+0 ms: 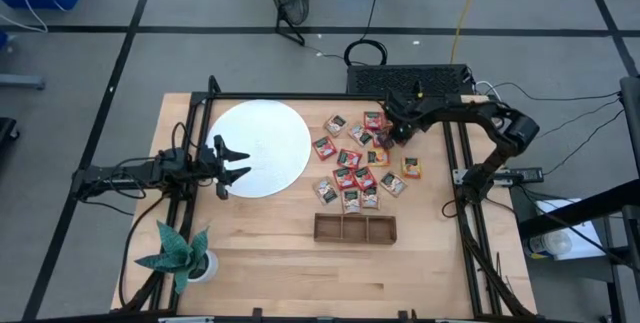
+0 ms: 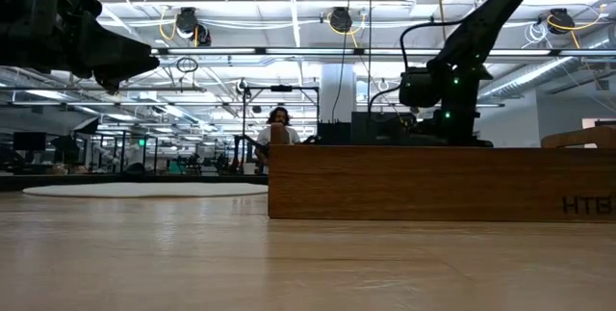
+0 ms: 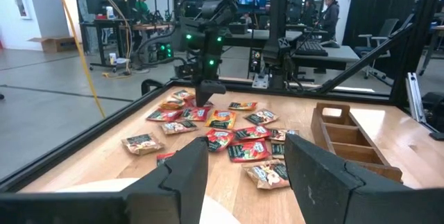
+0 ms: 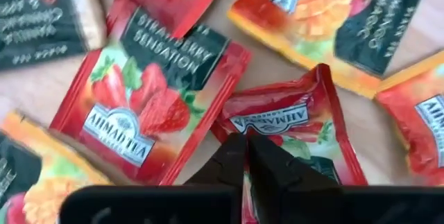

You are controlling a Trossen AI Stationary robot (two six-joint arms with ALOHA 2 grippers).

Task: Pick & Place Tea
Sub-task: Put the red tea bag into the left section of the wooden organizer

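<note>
Several small tea sachets [image 1: 358,171] in red, beige and orange wrappers lie flat in a loose heap on the wooden table, right of the white disc [image 1: 260,148]. My right gripper [image 4: 246,156] points down into the far part of the heap [image 3: 208,116], shut on a red sachet [image 4: 298,123]. A strawberry sachet [image 4: 149,99] lies beside it. My left gripper [image 3: 246,175] hovers open and level over the disc's near left edge, touching nothing. My right gripper comes from above, pointing down, and its two fingertips [image 4: 232,158] meet on the red sachet's crumpled top edge [image 4: 267,121], near one corner. The sachet still lies on the table among the others. The fingers hide how much of it sits between them.
The brown three-compartment tray [image 1: 355,228] stands near the front of the table, just in front of the heap. A green potted plant [image 1: 180,253] sits at the near left corner. A black frame [image 1: 300,97] runs along the table's far edge. People stand in the room beyond.
</note>
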